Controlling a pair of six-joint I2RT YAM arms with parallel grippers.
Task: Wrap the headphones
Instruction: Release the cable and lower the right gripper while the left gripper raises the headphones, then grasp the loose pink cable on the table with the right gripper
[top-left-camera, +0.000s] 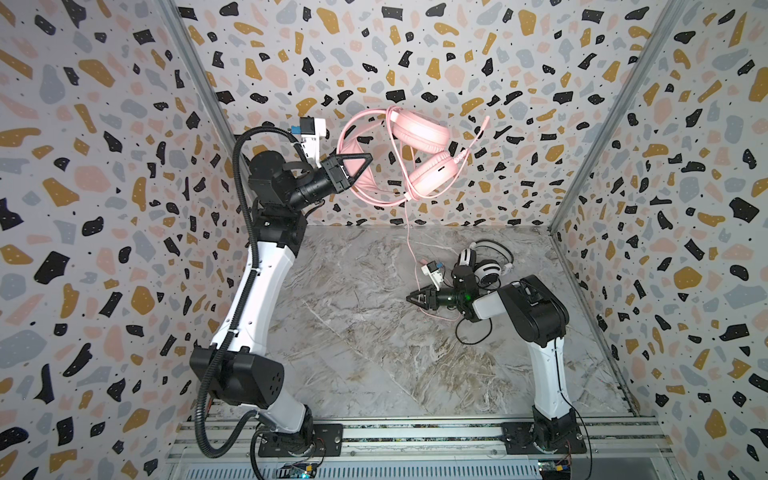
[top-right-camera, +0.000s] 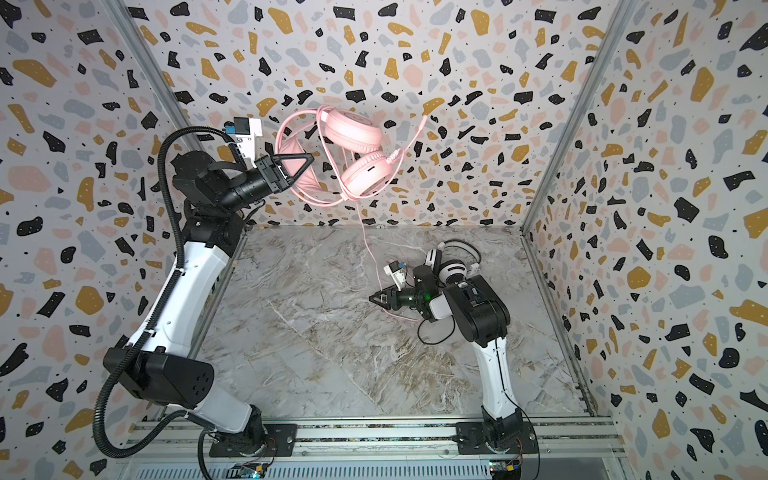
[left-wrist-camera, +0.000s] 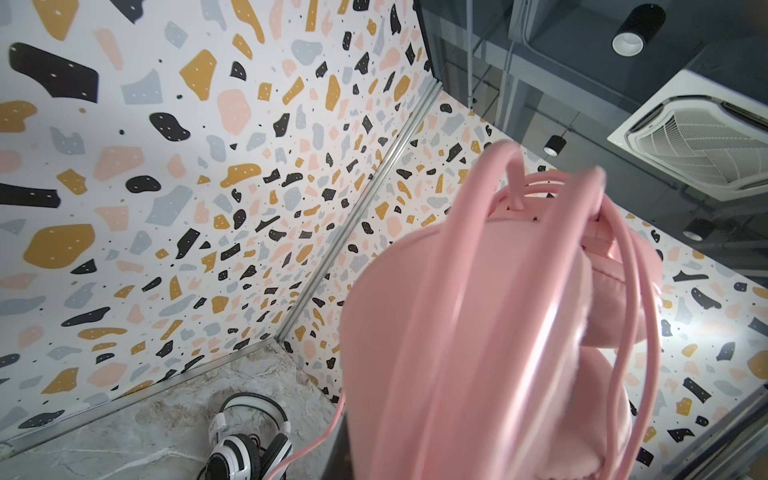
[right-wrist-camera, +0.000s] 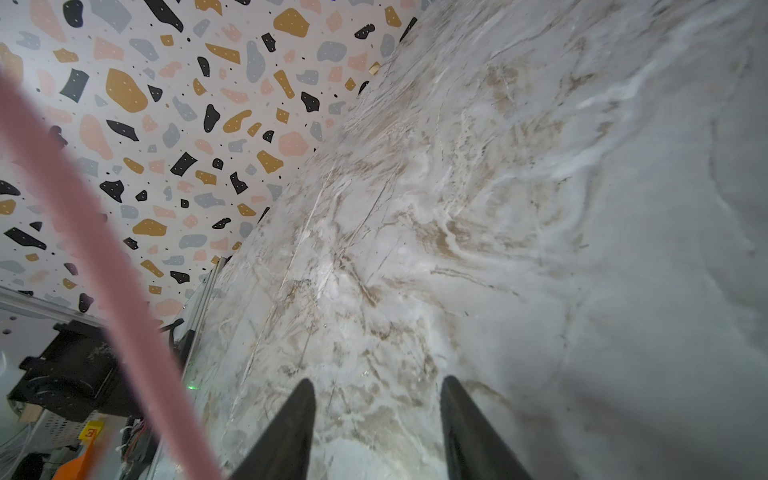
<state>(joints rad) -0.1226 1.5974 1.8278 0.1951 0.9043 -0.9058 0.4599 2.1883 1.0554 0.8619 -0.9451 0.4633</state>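
Pink headset (top-left-camera: 419, 145) hangs high, my left gripper (top-left-camera: 368, 158) clamped on its headband (top-left-camera: 370, 183); its pink cord (top-left-camera: 409, 237) trails down to the marble table (top-left-camera: 353, 332). My right gripper (top-left-camera: 409, 298) hovers low there, fingers apart and empty. I see the white-and-black headset (top-left-camera: 484, 268) lying just behind it.

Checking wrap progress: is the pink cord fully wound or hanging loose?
Partly wound: loops circle the pink headset; loose cord hangs down to the table.
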